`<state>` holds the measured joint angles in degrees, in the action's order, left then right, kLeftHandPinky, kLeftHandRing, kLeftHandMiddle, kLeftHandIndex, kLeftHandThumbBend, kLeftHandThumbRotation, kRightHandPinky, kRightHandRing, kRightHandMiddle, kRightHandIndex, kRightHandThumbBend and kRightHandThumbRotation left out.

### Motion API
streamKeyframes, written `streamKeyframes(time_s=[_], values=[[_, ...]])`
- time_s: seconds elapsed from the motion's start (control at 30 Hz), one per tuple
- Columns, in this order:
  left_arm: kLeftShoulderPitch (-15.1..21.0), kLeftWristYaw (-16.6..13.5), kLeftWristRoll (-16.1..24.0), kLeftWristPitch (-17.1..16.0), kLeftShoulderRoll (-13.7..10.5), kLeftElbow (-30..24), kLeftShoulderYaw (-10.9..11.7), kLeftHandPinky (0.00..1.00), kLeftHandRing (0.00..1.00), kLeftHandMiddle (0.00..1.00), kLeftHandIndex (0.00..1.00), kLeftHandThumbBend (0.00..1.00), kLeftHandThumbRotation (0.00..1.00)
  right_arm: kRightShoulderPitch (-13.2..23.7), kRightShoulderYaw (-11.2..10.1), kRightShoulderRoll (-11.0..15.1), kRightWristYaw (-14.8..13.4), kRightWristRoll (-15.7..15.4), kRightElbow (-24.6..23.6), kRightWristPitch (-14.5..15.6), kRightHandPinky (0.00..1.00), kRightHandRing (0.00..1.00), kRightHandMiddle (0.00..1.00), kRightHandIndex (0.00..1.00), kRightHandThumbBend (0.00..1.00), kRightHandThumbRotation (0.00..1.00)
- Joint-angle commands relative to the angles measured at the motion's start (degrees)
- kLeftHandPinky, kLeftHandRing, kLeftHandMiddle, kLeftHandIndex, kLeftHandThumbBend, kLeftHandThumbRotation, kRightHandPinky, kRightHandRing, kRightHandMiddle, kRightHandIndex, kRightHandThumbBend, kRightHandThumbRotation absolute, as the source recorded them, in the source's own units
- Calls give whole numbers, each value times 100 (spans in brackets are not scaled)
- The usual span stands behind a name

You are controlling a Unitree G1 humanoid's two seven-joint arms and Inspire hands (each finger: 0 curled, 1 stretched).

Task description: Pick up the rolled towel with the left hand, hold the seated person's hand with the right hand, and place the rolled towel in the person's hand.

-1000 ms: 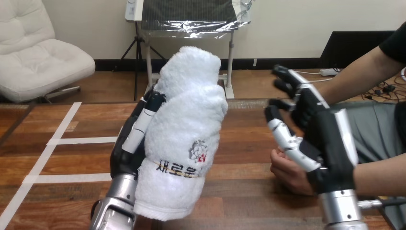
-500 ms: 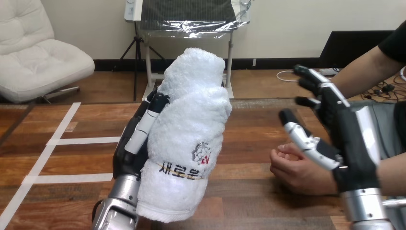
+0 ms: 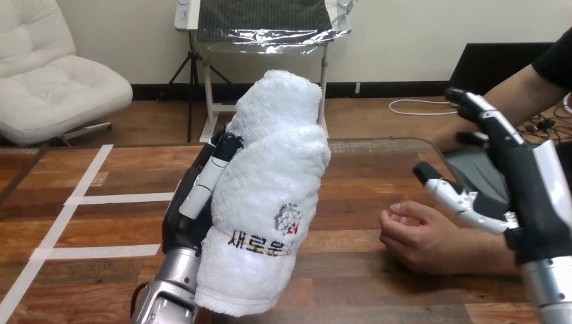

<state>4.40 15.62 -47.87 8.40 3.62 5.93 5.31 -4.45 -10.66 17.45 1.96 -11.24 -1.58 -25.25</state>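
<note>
Right hand (image 3: 536, 202) moved right, released | left hand (image 3: 185, 217) grasping rolled towel (image 3: 270, 189) | person's hand (image 3: 418, 239) apparently on table (image 3: 101, 226)

The camera sits on the robot's head and looks forward and down over the table (image 3: 101, 223), close to the raised towel (image 3: 270, 189).

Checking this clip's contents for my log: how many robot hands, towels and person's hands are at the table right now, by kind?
Robot hands: 2, the left robot hand curled round the towel, the right robot hand open.
Towels: 1, the rolled towel, white.
Person's hands: 1, the person's hand resting on the table.
Total: 4
</note>
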Motion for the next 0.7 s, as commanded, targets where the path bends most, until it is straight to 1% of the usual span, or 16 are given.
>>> streamKeyframes(time_s=[0.0,0.07,0.1,0.2,0.4,0.57,0.67], values=[[183,70,-144,-213,702,-342,-10,23,32,41,50,71,0,290,-146,340,11,-288,-495,272,80,92,94,86,66,22],[181,68,-155,-215,710,-339,-11,23,32,41,50,71,0,267,-167,424,23,-413,-569,372,79,91,94,87,66,22],[183,59,-155,-214,710,-337,-12,23,32,41,50,71,0,248,-187,511,51,-540,-630,463,79,91,93,87,66,22],[182,45,-144,-226,708,-332,-21,23,32,41,50,70,0,214,-222,681,135,-755,-757,664,79,92,93,87,66,22],[176,27,-117,-249,704,-331,-36,23,33,41,50,70,0,171,-261,1009,394,-1002,-975,1045,81,94,93,87,67,18],[187,69,-143,-245,683,-312,-33,23,33,41,50,70,0,175,-277,1251,610,-1133,-1073,1298,77,94,93,86,70,14],[189,96,-132,-287,688,-298,-31,23,33,41,50,70,0,187,-268,1405,811,-1236,-1166,1573,74,93,93,87,73,13]])
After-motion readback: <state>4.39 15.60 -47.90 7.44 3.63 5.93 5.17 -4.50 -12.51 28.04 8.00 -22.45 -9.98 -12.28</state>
